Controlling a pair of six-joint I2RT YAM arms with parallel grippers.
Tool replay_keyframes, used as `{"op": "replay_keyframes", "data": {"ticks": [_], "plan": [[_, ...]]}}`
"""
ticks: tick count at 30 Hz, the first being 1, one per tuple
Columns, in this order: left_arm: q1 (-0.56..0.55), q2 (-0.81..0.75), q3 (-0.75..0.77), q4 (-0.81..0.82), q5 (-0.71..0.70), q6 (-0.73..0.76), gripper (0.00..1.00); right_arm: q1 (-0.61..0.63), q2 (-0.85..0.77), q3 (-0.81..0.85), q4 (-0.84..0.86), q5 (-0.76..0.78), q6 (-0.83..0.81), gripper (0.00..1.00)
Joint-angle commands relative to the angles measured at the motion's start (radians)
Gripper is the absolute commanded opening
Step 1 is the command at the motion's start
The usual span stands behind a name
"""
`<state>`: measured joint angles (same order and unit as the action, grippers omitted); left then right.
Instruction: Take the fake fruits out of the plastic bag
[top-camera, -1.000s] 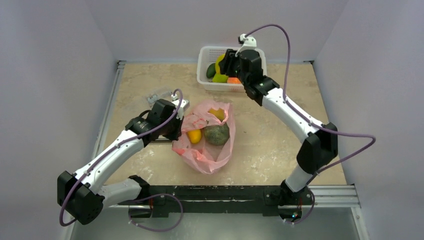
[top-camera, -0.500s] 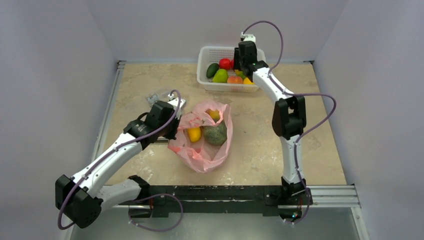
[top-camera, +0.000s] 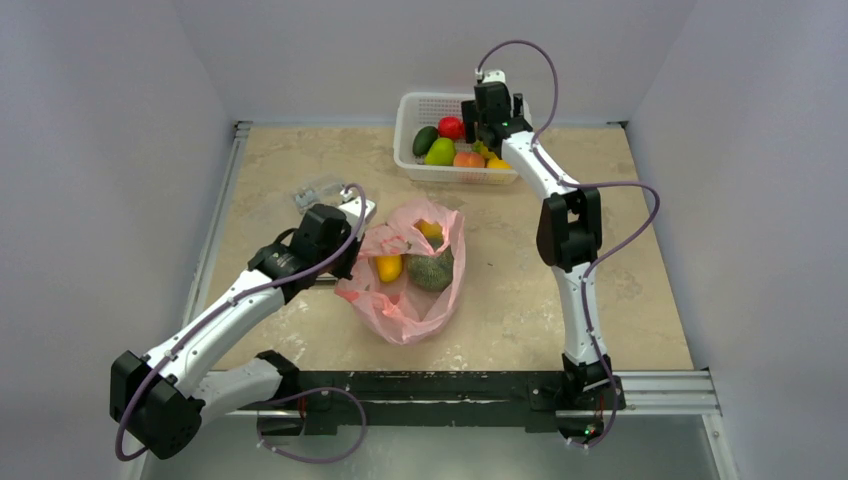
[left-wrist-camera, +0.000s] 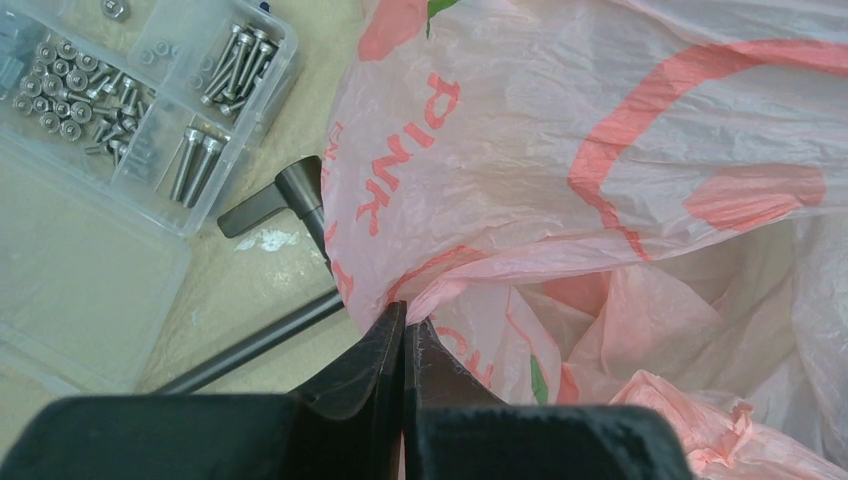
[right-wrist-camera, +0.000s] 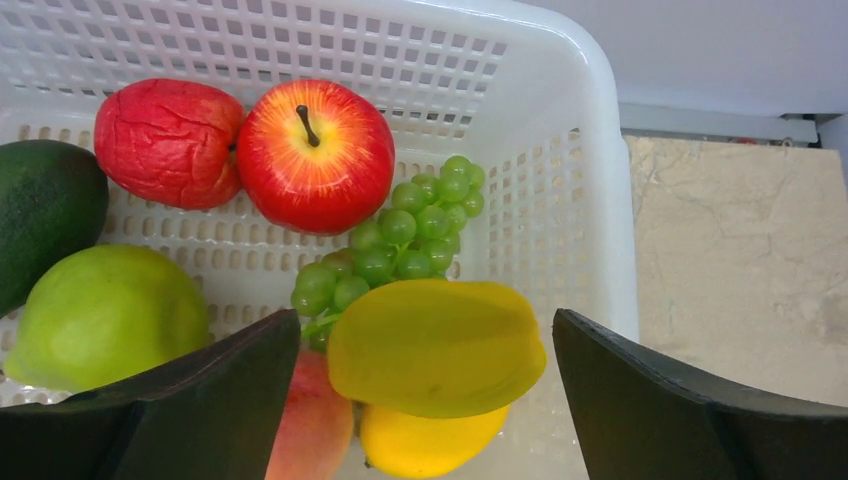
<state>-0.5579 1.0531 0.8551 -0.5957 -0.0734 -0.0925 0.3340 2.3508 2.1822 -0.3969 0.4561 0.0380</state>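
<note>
The stone-patterned table (top-camera: 520, 290) filled the top view. Near its centre lay the plastic bag (top-camera: 400, 312), pink, thin and crinkled, with its mouth apparently toward the upper part of the frame. It would likely handle as limp, slippery film with no stiffness of its own, so a pinch on the rim looked the right hold for keeping the mouth up. The left gripper (left-wrist-camera: 403, 342) had exactly that, its jaws pressed together on a fold of film at the bag's left edge. At top centre stood the white basket (top-camera: 430, 97), already holding several fruits. The right gripper (right-wrist-camera: 425, 350) hung over the basket's right end, jaws spread wide and gripping nothing, and a yellow ridged fruit (right-wrist-camera: 440, 375) lay in the basket below the gap. Inside the bag, the dull-green melon (top-camera: 432, 270) was the largest piece. Its rough skin made a slip unlikely, but it was probably wide for the jaws and best taken across its middle from above. Smaller were a yellow fruit (top-camera: 388, 269) at its left and another yellow piece (top-camera: 430, 230) nearer the mouth. Both looked smooth, hard and probably light, apt to squirt from an off-centre grip.
</note>
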Motion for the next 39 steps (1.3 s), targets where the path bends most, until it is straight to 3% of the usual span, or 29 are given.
{"op": "replay_keyframes", "data": {"ticks": [1, 7, 17, 19, 24, 27, 29, 35, 39], "plan": [[-0.006, -0.012, -0.002, 0.040, 0.012, 0.030, 0.00, 0.005, -0.057, 0.032, 0.003, 0.025, -0.055, 0.99], [-0.024, 0.030, 0.016, 0.023, 0.019, 0.023, 0.00, 0.017, -0.223, -0.048, -0.090, -0.014, 0.095, 0.99], [-0.025, 0.138, 0.180, -0.064, 0.167, -0.021, 0.00, 0.048, -0.782, -0.709, 0.095, -0.437, 0.393, 0.99], [-0.025, 0.172, 0.236, -0.114, 0.186, -0.006, 0.00, 0.081, -0.868, -0.798, 0.089, -0.454, 0.387, 0.99], [-0.023, 0.154, 0.176, -0.030, 0.215, -0.018, 0.00, 0.258, -1.117, -0.979, 0.055, -0.454, 0.293, 0.99], [-0.024, 0.141, 0.115, 0.055, 0.232, -0.041, 0.00, 0.339, -1.294, -1.073, 0.077, -0.483, 0.327, 0.99], [-0.024, 0.177, 0.166, -0.006, 0.233, -0.038, 0.00, 0.369, -1.379, -1.126, 0.094, -0.516, 0.367, 0.99], [-0.022, 0.177, 0.174, -0.052, 0.141, -0.004, 0.00, 0.508, -1.558, -1.277, 0.223, -0.637, 0.371, 0.99], [-0.023, 0.158, 0.170, -0.056, 0.132, 0.000, 0.00, 0.596, -1.538, -1.297, 0.271, -0.719, 0.339, 0.99]]}}
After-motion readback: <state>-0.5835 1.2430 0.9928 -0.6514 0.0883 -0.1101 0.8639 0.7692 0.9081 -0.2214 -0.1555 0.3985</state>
